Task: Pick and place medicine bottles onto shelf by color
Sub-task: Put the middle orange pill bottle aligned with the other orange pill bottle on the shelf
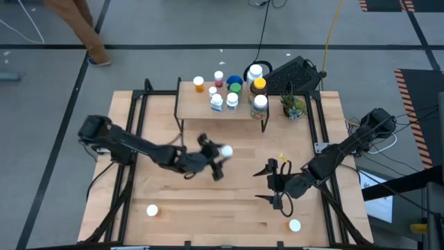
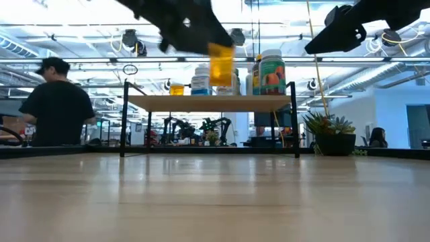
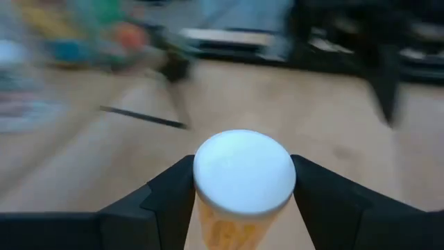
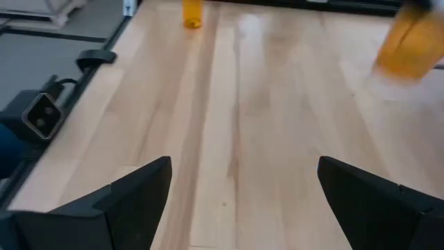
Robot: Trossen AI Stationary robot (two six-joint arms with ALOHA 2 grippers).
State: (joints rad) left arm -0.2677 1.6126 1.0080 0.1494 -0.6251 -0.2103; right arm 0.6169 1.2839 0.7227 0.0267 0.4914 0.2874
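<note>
My left gripper (image 1: 216, 158) is near the table's middle, shut on an orange medicine bottle (image 2: 220, 64) with a white cap (image 3: 244, 171). The bottle hangs in the air in front of the shelf (image 1: 220, 111). The shelf is a light-wood board on black legs at the far side, with several bottles (image 1: 232, 94) standing on its top. My right gripper (image 1: 275, 186) stands open to the right of the middle, holding nothing. Two more white-capped bottles stand on the table, one at the near left (image 1: 152, 210) and one at the near right (image 1: 295, 225). My left gripper pinches the orange bottle between its two fingers (image 3: 170, 198), which sit on opposite sides of the body (image 3: 225, 226) just below the white cap. The bottle is upright with its cap up and is lifted clear of the table.
A small green potted plant (image 1: 293, 105) stands right of the shelf, by the far right corner. A person (image 2: 57, 104) is in the room beyond the table. Bare wood lies between the two grippers and along the near edge.
</note>
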